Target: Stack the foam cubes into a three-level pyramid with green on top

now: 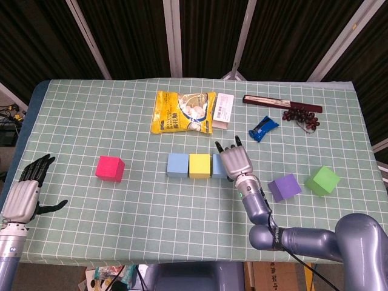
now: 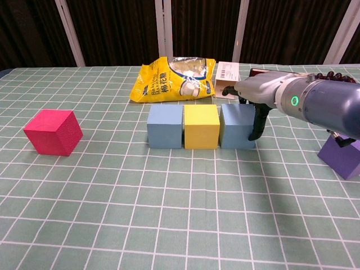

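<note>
Three cubes stand in a row touching each other: light blue point(image 1: 177, 165) point(image 2: 165, 126), yellow point(image 1: 199, 165) point(image 2: 201, 126) and blue-grey point(image 1: 217, 166) point(image 2: 236, 127). My right hand point(image 1: 235, 161) point(image 2: 263, 94) lies over the blue-grey cube's right side, its thumb hanging down against that face and its middle fingers bent down behind, gripping the cube. A red cube point(image 1: 110, 168) point(image 2: 53, 132) sits apart at the left. A purple cube point(image 1: 284, 187) point(image 2: 341, 154) and a green cube point(image 1: 322, 180) lie to the right. My left hand point(image 1: 24, 197) hovers open at the table's left edge.
A yellow snack bag point(image 1: 182, 111) point(image 2: 174, 79) and a white card point(image 1: 222, 111) lie just behind the row. A blue wrapper point(image 1: 263, 128), a dark flat box point(image 1: 282, 103) and a bunch of grapes point(image 1: 301, 117) sit at the back right.
</note>
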You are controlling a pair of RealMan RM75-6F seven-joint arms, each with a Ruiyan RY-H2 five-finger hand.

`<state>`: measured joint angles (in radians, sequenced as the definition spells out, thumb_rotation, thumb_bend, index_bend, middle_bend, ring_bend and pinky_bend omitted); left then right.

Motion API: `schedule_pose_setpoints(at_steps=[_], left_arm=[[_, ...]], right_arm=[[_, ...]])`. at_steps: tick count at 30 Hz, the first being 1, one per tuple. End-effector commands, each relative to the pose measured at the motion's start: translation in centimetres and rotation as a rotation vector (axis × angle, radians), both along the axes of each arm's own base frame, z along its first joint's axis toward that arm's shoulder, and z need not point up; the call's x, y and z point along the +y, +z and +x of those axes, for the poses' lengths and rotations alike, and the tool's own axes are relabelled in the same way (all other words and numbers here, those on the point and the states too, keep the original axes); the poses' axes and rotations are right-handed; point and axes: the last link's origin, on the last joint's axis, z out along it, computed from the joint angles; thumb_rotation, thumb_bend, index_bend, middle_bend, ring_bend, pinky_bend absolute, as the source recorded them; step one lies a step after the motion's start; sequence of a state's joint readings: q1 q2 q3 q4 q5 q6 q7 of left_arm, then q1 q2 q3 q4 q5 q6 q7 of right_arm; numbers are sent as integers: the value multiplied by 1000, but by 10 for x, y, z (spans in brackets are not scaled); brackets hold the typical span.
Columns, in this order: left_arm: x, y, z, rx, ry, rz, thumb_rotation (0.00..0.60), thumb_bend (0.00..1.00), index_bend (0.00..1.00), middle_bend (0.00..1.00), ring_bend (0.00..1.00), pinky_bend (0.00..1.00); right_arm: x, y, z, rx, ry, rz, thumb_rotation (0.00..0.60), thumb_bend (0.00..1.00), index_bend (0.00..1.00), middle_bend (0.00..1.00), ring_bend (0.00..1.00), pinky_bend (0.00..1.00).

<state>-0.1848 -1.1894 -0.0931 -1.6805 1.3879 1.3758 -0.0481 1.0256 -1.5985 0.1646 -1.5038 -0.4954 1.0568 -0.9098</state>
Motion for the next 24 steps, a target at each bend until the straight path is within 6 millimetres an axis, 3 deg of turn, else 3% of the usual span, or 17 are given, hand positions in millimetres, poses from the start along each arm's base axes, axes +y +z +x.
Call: schedule_pose_setpoints(at_steps=[1, 24], left_arm=[[0, 0, 0, -1, 0, 0, 600, 84, 0, 4, 0, 0], [-1, 0, 1, -10, -5, -7, 600, 84, 0, 4, 0, 0]], right_arm=[[0, -1, 1, -1, 0, 0, 600, 228, 0, 444, 310, 0], [2, -7, 7, -3, 2, 6, 600, 228, 0, 444, 310, 0]])
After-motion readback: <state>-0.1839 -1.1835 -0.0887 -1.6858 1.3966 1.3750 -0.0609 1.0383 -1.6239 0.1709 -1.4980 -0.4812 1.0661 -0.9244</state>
